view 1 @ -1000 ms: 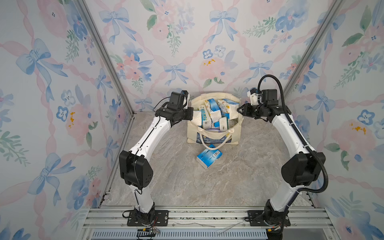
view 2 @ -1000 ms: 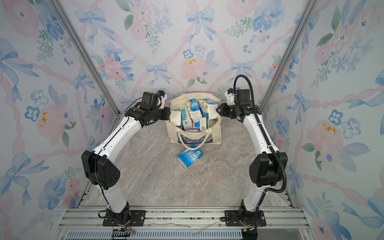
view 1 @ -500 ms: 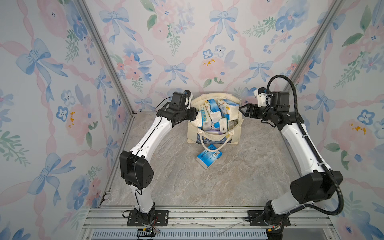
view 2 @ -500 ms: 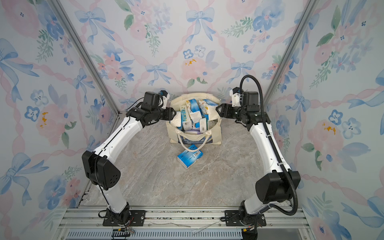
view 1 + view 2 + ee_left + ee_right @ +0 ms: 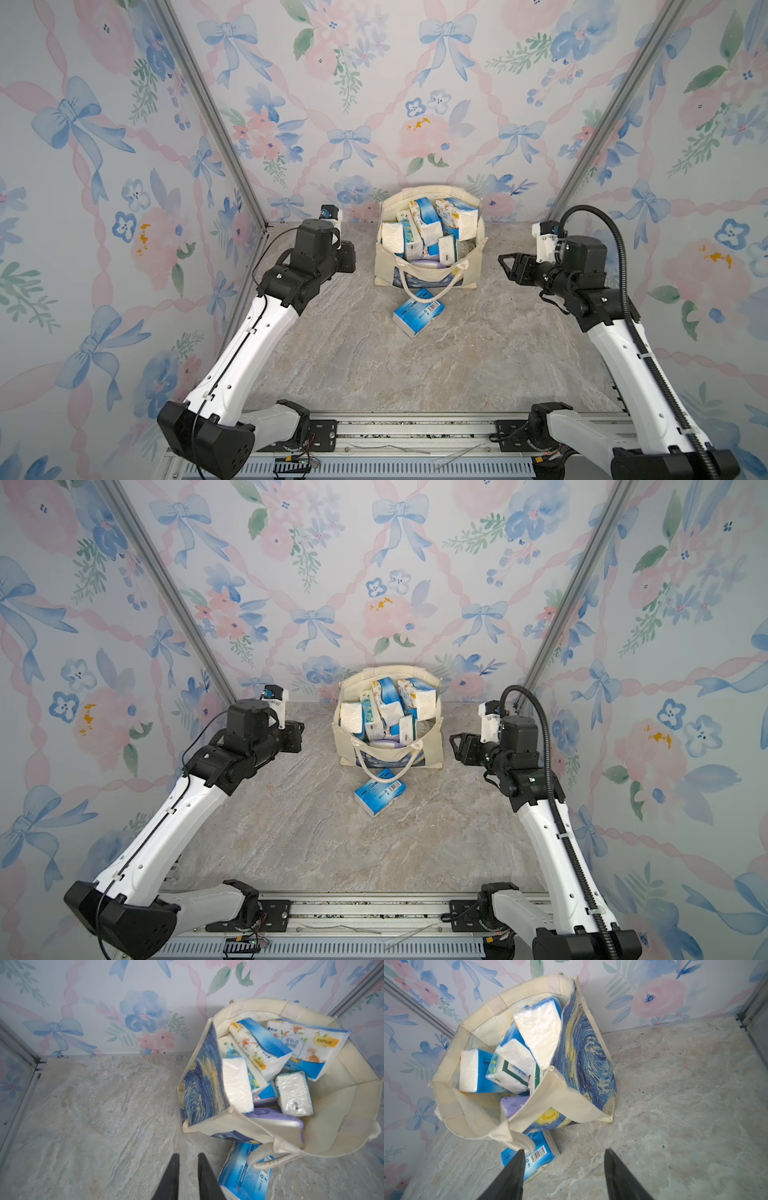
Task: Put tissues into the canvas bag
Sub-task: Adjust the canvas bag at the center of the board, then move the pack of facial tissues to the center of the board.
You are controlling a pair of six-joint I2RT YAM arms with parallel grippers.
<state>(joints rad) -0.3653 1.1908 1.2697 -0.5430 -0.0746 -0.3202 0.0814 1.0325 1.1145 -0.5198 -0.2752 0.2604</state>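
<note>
Marble tabletop [image 5: 415, 374] holding last loose tissue pack [image 5: 418, 311] by canvas bag [image 5: 473, 268]. You are hovering: left gripper [image 5: 188, 1156] jaws slightly apart, right gripper [image 5: 564, 1151] wide, both empty. Nxt: freeing pack under handle [image 5: 512, 1138].

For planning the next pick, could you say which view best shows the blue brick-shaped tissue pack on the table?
Both top views show the blue brick-shaped tissue pack nearly whole. Both wrist views show only part, overlapped by the cream handle.
</note>
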